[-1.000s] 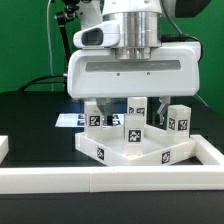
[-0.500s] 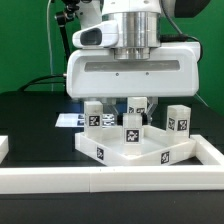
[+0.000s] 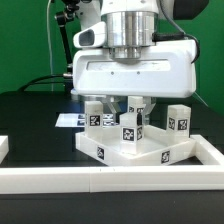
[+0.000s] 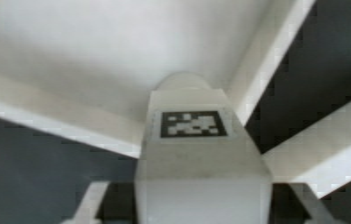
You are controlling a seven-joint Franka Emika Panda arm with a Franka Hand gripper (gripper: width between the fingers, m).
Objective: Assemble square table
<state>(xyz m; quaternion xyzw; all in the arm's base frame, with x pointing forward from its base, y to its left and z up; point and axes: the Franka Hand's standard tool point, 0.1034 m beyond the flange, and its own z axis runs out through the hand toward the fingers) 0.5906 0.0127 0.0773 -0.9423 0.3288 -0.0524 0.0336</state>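
Observation:
The square tabletop [image 3: 120, 155] lies inside the corner of the white rail, with tags on its front edges. Four white tagged legs stand on it: one at the exterior view's left [image 3: 95, 116], one in the middle front [image 3: 130, 131], one at the back, one at the right [image 3: 178, 119]. My gripper [image 3: 131, 103] hangs over the slab's front corner, shut on the middle front leg [image 3: 136, 106]. In the wrist view that leg [image 4: 198, 150] sticks out from between the fingers [image 4: 101, 200], its tag facing the camera, with the tabletop [image 4: 101, 60] beyond it.
The long white rail [image 3: 110, 181] borders the black table at the front and the exterior view's right. The marker board [image 3: 67, 119] lies behind the slab at the left. A green backdrop and cables are behind the arm.
The gripper's body has turned slightly, still shut on the leg. The middle front leg has turned with the gripper; the slab and the other three legs have not moved.

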